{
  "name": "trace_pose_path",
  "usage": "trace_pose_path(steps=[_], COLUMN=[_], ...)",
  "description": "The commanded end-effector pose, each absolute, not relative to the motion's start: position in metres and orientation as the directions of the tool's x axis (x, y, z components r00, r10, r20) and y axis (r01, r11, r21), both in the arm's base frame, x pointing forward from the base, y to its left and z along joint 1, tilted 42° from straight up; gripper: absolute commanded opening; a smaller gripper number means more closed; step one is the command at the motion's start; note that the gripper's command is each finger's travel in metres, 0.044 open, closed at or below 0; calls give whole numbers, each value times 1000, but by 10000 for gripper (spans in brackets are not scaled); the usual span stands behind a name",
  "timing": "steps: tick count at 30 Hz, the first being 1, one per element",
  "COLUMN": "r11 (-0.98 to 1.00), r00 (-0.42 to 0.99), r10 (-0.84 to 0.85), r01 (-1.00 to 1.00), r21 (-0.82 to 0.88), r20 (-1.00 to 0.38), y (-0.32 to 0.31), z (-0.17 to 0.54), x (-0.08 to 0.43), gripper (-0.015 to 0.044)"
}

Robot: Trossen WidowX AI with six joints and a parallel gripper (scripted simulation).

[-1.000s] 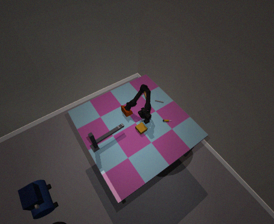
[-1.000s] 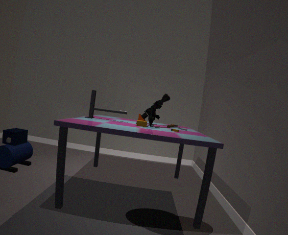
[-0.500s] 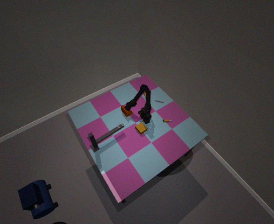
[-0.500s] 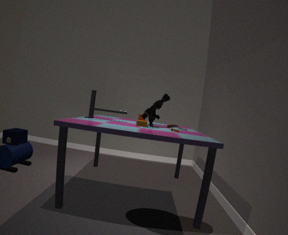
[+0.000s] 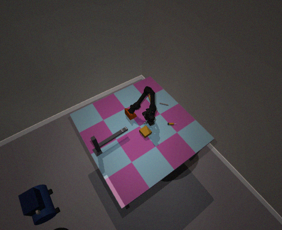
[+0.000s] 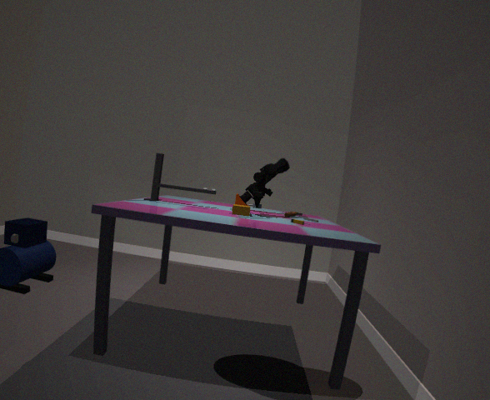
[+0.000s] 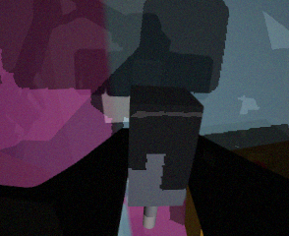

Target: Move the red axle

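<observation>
i have the checkered pink-and-blue table across my top and exterior views. a blue tank-shaped machine stands on the floor well apart from it. on the table, the dark bracket stands upright, its long bar reaching sideways to small pale fittings at the tip. my black arm bends high, one end at an orange wedge-shaped block, the other bringing the gripper low, near a yellow block. its fingers are closed in on a grey block, one on each side; a pale pin shows below. the screwdriver and a thin grey rod lie well apart from each other. i can't pick out the red axle, so i can't tell whether it sits inside what i'm gripping.
</observation>
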State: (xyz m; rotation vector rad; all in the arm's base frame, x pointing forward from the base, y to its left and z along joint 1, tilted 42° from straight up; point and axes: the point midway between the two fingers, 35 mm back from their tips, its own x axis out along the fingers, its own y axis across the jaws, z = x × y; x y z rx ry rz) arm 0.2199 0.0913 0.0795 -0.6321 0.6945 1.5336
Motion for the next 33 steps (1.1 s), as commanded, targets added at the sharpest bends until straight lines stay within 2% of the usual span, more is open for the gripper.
trace_pose_path(steps=[1,10,19,33], r11=[-45,-54,-166,-199], r00=[-66,-67,-67,-64], r10=[663,665,665,665], r01=[-998,-998,-984,-975], r21=[49,41,-60,-94], r20=[-746,-744,-744,-744], y=[75,66,67,84], z=[98,107,107,123], x=[222,224,225,274], gripper=[0,0,0,0])
